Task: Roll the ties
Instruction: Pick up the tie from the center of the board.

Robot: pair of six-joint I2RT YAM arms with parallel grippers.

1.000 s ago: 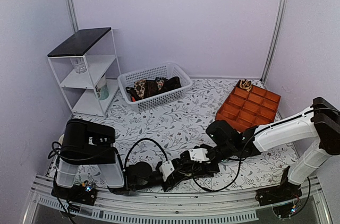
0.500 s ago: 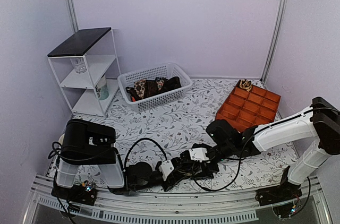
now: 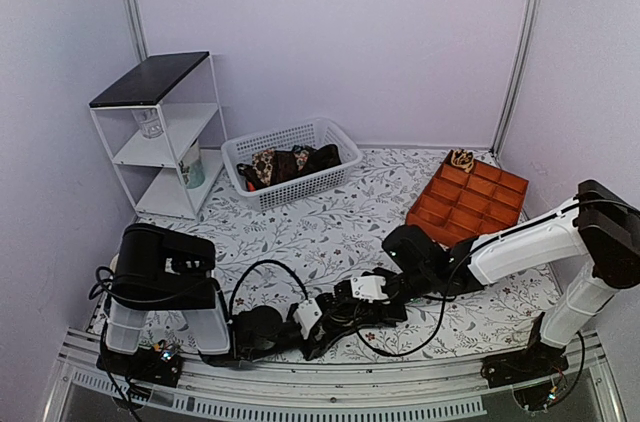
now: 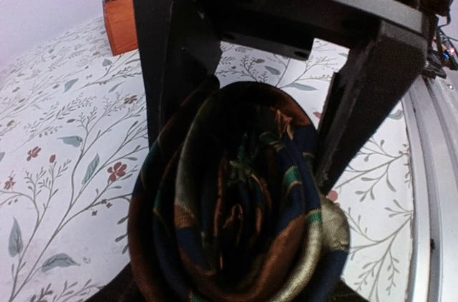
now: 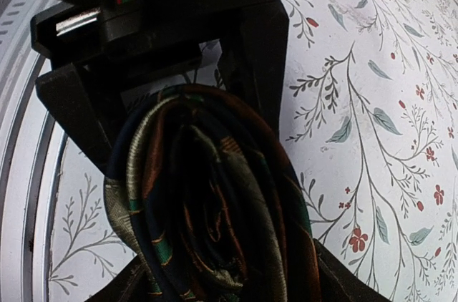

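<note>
A rolled tie (image 4: 236, 209), dark with rust, green and gold stripes, fills the left wrist view and also shows in the right wrist view (image 5: 207, 202). My left gripper (image 3: 320, 326) and right gripper (image 3: 342, 314) meet nose to nose near the table's front edge, and each is part open around this roll from opposite ends. The right gripper's fingers (image 4: 172, 59) straddle the roll. In the top view the arms hide the roll. More ties (image 3: 285, 164) lie bunched in the white basket (image 3: 300, 132). A tan spotted rolled tie (image 3: 461, 159) sits in the far corner of the orange tray (image 3: 470, 207).
A white shelf unit (image 3: 160, 132) with a glass and a can stands at the back left. The orange divided tray is at the right, also seen in the left wrist view (image 4: 122, 23). A metal rail (image 3: 330, 397) runs along the near edge. The tablecloth is floral.
Both grippers, still joined on the roll, have shifted slightly left and away from the front edge. The roll stays between their fingers.
</note>
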